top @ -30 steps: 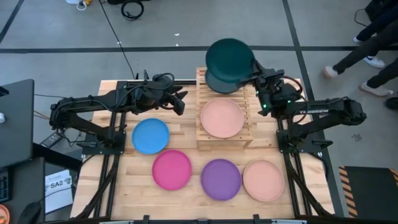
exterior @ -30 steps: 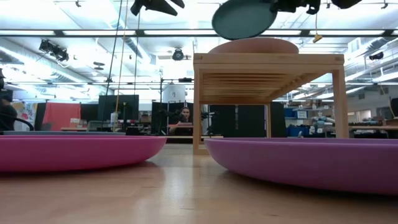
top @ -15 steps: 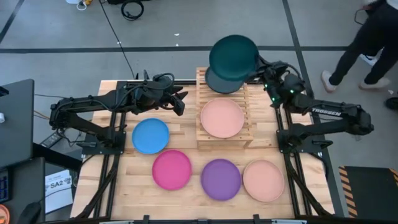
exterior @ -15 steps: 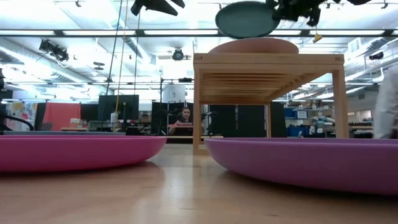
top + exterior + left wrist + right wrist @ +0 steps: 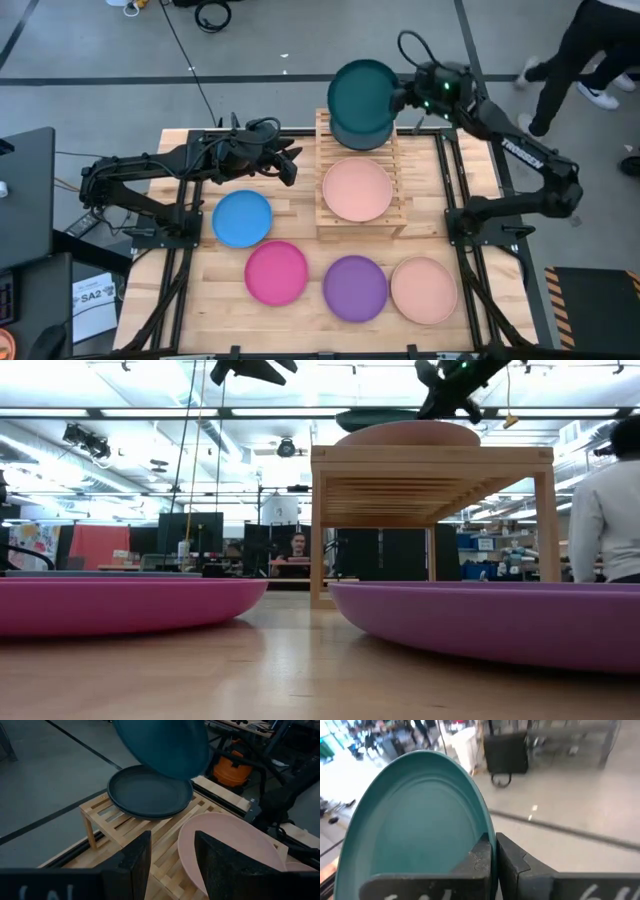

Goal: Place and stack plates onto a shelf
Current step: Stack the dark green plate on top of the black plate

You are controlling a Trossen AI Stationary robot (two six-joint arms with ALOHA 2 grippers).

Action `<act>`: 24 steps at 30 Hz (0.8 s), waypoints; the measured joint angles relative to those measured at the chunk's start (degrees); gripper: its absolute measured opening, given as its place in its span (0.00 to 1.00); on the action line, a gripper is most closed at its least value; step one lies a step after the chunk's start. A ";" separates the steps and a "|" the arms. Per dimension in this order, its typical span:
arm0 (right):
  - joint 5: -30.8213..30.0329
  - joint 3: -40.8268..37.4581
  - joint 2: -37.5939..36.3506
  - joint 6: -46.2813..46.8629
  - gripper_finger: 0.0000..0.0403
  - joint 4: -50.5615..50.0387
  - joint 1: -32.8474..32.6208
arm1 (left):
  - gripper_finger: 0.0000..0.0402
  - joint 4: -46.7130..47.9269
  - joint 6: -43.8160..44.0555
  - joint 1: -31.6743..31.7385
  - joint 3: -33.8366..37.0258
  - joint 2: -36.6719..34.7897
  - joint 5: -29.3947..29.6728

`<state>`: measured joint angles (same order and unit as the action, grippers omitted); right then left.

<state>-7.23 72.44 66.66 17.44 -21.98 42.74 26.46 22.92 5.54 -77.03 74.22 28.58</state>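
From above, my right gripper [image 5: 400, 98] has swung out past the far end of the shelf [image 5: 404, 215] in the last second, carrying the teal plate [image 5: 362, 92] so that it now hangs over the grey plate [image 5: 350, 135] on the far tier; a pink plate [image 5: 357, 190] sits on the near tier. My left gripper [image 5: 290, 165] waits beside the shelf, unmoved, fingers apart and empty. From table height the teal plate [image 5: 378, 419] has dropped and levelled, edge-on just above the shelf top, though I cannot tell whether it touches the grey one yet. My left wrist view shows it tilted over the grey plate [image 5: 150, 791], seemingly still apart. My right wrist view shows my fingers [image 5: 480, 856] pinched on the teal rim (a thin grip). Stacking looks nearly done; lowering and release remain.
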 joint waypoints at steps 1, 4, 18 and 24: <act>2.15 1.02 1.07 0.73 0.04 -1.33 1.07 | 0.39 0.00 0.00 0.00 0.00 0.00 0.00; 7.15 2.86 3.62 1.01 0.04 -4.09 3.99 | 0.39 0.03 0.00 0.00 0.00 0.00 0.00; 18.76 3.07 10.95 1.02 0.04 -8.06 11.08 | 0.39 3.30 0.04 0.02 0.02 0.00 0.00; 19.41 3.05 12.95 0.56 0.04 -9.71 11.52 | 0.39 3.27 0.04 0.02 0.02 0.00 0.02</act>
<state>12.18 75.48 79.60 18.00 -31.68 54.26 29.72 22.96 5.56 -77.01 74.22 28.60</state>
